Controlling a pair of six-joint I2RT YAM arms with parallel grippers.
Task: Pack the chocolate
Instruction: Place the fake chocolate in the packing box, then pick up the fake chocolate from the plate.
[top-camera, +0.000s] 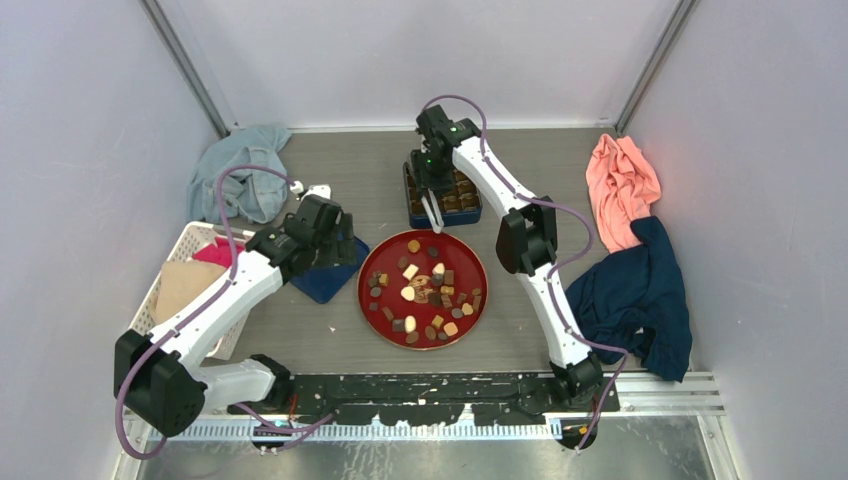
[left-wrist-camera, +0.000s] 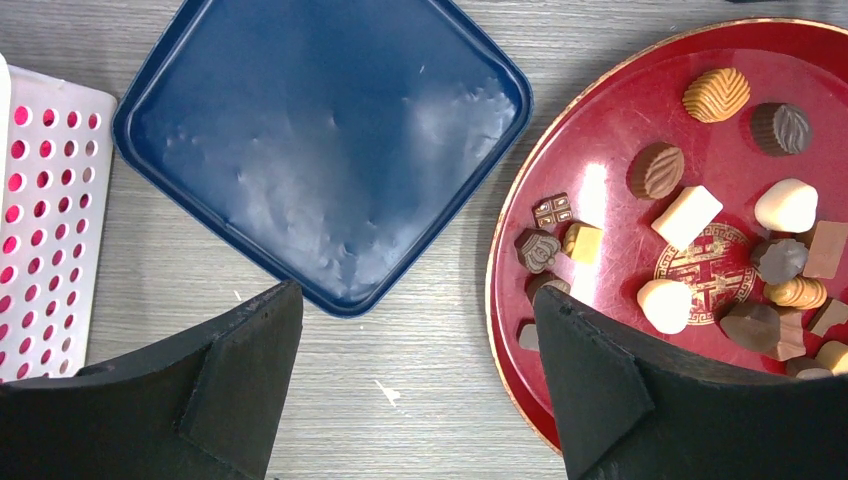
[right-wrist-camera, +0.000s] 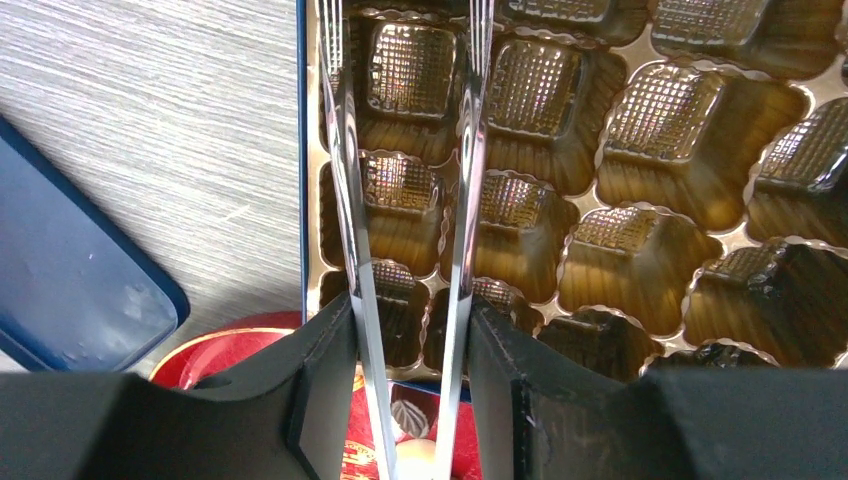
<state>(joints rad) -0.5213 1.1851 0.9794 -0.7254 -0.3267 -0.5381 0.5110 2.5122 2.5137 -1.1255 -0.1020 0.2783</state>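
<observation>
- My right pincer (right-wrist-camera: 405, 120) holds a pair of long, thin, mirror-bright metal tongs. They stand partly open and nearly parallel with a narrow gap between them, and they grip nothing.
- The tongs hang above the navy-blue box with a gold moulded plastic insert (right-wrist-camera: 640, 130), over the cavities along its edge. The cavities under and beside the tongs are bare gold. I cannot tell whether the darker ones at the near side hold anything.
- My left pincer (left-wrist-camera: 417, 300) is spread wide — both black fingers well apart — and holds nothing. It hovers over the grey wood-grain counter (top-camera: 300, 335), between the square navy-blue lid (left-wrist-camera: 320, 150) and the round red lacquer plate with a gold rim (left-wrist-camera: 510, 250).
- The assorted bite-size chocolate pieces (left-wrist-camera: 685, 215), dark brown, tan, orange-brown and cream-white, lie scattered loose on the red plate.
- In the top view the plate sits mid-counter, just on the near side of the box.
- A white perforated plastic basket (left-wrist-camera: 40, 230) stands just beside the lid, on the side away from the plate.
</observation>
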